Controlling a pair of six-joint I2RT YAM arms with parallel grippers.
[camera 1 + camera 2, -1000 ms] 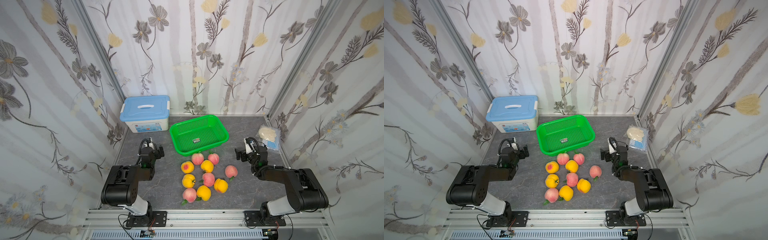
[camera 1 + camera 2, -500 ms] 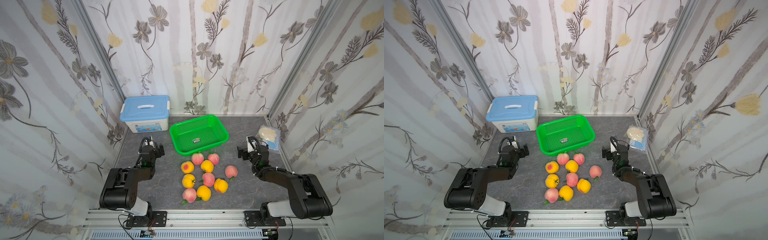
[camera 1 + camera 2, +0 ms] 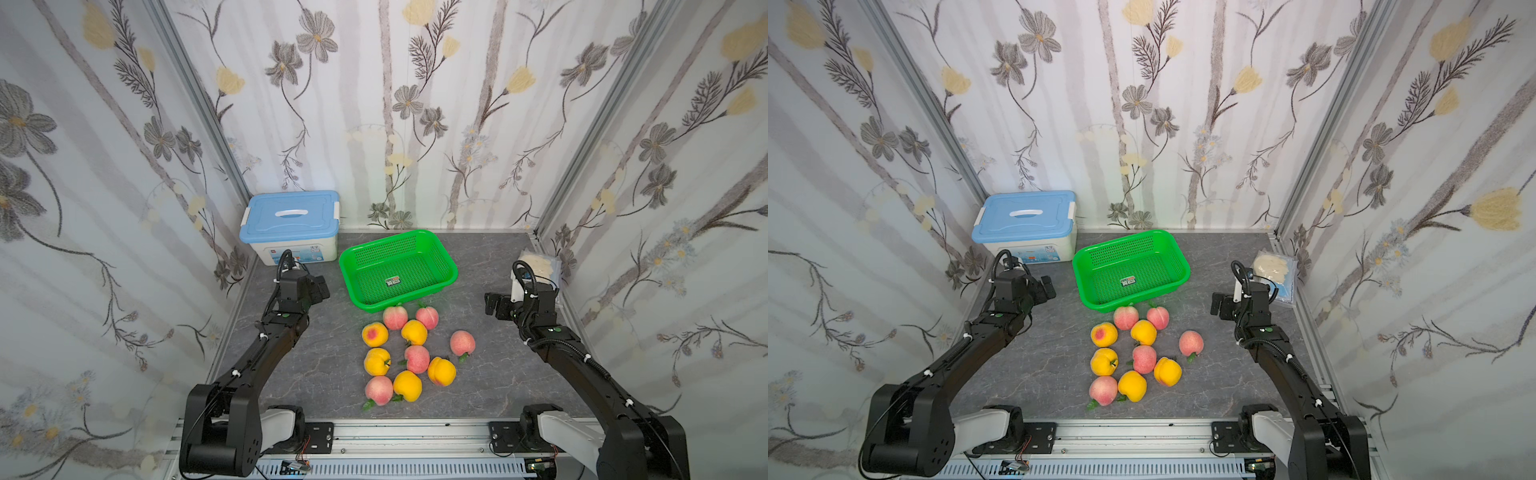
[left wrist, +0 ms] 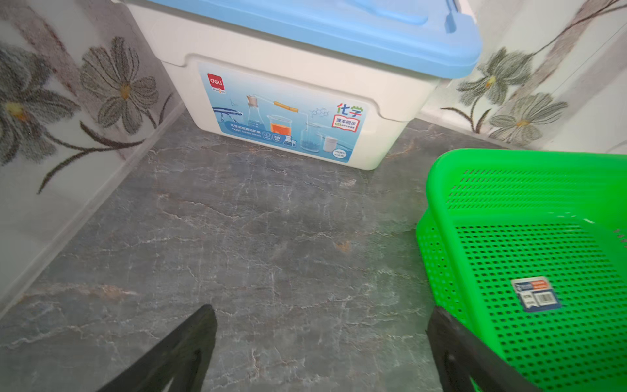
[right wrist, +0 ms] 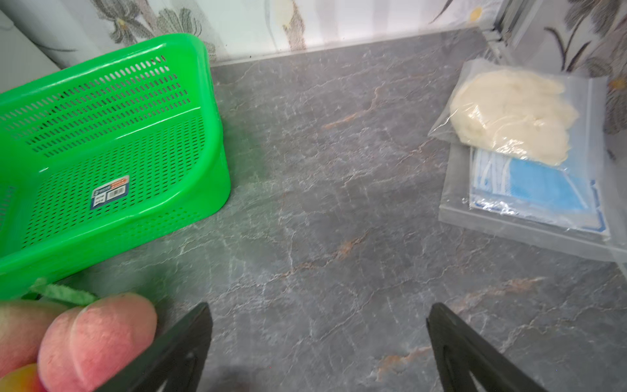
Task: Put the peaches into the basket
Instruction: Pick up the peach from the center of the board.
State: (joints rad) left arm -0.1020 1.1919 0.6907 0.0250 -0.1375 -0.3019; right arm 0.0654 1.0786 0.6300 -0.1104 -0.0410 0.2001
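Your left pincer (image 3: 321,287) and right pincer (image 3: 493,305) both stood with jaws wide apart and gripped nothing. All ten peaches (image 3: 417,358) lay on the table in a loose cluster at its middle, reaching toward the front edge. None was in the basket (image 3: 374,282), which sat empty just behind them, toward the back edge. By my reading you were at the very start: the reach for a first peach.

The left pincer hung off the basket's left side, in front of the box (image 3: 291,216) in the back left corner. The right pincer hung near the right edge, by the bags (image 3: 538,264) toward the back right corner.

Next, I judge, you needed to swing one pincer over an outlying fruit. The lone peach (image 3: 462,343) on the right looked easiest for the right arm. Then you had to drop the jaws round it and close gently, since a round fruit may roll.

You could not tell whether the two rearmost peaches touched the basket wall. The left wrist view showed no peach at all, and the right wrist view showed parts of two pink peaches and a yellow one, cut off at its border. The basket's label was unreadable, and the bags held cream-coloured gloves and blue face masks.
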